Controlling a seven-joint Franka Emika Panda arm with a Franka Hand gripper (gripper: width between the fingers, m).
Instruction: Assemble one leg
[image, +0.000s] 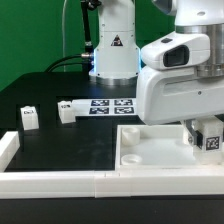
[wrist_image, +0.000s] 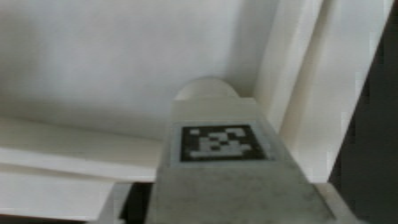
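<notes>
Pinching the small white rigid plastic leg (wrist_image: 221, 150) by its flat sides, the end effector (image: 207, 135) holds it over the flat white panel (image: 150, 150) below; it looks light and slippery.

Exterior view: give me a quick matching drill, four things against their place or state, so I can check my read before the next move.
Things:
1. end effector
2. marker board
3. leftmost loose leg
4. square panel

Places or states:
A. lies flat in front of the robot base
B. stands alone on the black table, far to the exterior view's left
C. closed on the held leg, at the exterior view's right
D. white, lying flat below the held leg

Pairs: 1-C, 2-A, 3-B, 4-D
</notes>
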